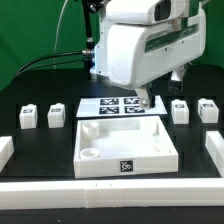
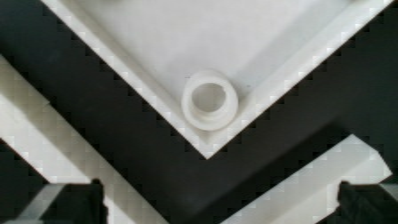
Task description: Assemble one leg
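Note:
Four small white legs with square markers stand on the black table: two at the exterior view's left and two at its right. No leg shows in the wrist view. My gripper hangs over the near right corner of the large white square panel, apart from all the legs. In the wrist view the gripper is open and empty, its dark fingertips set wide apart on either side of the panel's corner. A round corner socket lies ahead of them.
The marker board lies flat just behind the panel. White rails border the table at the exterior view's left, right and front. The bulky white arm fills the upper middle.

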